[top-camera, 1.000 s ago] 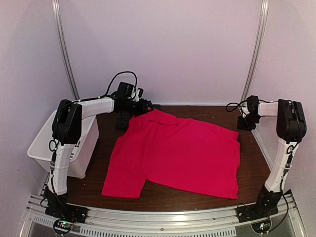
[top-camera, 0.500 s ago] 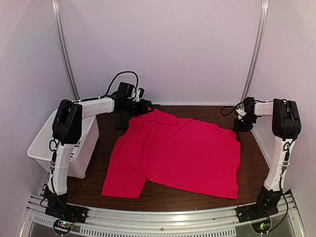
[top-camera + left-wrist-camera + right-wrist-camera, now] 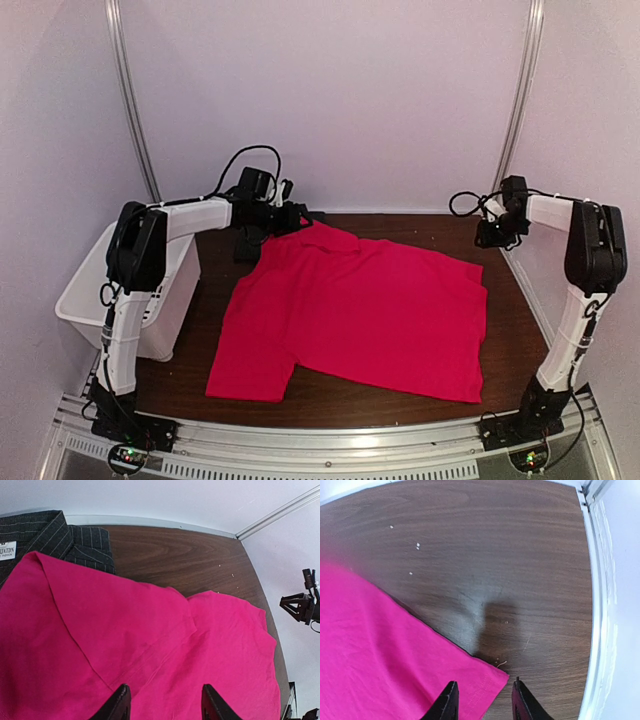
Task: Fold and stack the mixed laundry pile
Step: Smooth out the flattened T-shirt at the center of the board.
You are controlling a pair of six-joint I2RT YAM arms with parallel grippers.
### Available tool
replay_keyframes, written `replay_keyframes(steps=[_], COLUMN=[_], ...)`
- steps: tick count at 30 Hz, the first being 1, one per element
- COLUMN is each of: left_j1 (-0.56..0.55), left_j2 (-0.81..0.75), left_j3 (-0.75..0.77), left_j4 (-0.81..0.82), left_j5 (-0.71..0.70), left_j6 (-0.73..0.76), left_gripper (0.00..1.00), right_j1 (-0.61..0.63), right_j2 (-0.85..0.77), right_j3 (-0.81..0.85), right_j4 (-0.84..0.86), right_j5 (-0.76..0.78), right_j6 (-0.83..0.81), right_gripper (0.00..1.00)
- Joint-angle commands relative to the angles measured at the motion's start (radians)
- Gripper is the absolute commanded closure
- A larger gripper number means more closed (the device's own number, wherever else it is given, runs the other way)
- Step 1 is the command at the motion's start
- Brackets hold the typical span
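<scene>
The red T-shirt lies spread flat over the middle of the brown table. The dark pinstriped shirt lies bunched at the back left, partly under the red one; its collar label shows in the left wrist view. My left gripper hovers over the red T-shirt's far left edge, its jaws open and empty. My right gripper hangs at the back right. In its own view the jaws stand open above the T-shirt's hemmed corner, holding nothing.
A white slotted bin stands on the table's left end beside the left arm. White walls with metal rails close in the back and sides. Bare wood lies past the T-shirt's far right corner. The right arm's gripper shows in the left wrist view.
The right gripper has risen and drawn back toward the far right corner, away from the T-shirt's corner. The left arm and both garments have stayed put.
</scene>
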Motion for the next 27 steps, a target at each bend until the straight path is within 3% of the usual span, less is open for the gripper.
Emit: replay_keyframes(steps=[1,18,27], left_j1=[0.006,0.006,0.007], left_j2=[0.015,0.018,0.020], left_j3=[0.027,0.019,0.023], left_j4=[0.024,0.037,0.033], left_j5=[0.012,0.030,0.036], left_j6=[0.011,0.012,0.016], left_gripper=[0.51,0.51,0.52], right_j1=[0.007,0.007,0.007], right_j2=[0.020,0.198,0.203], right_j3=[0.059,0.113,0.101], right_j4=[-0.047,-0.149,-0.126], right_j5=[-0.060,0.046,0.090], right_j6=[-0.050,-0.122,-0.153], right_gripper=[0.63,0.64,0.60])
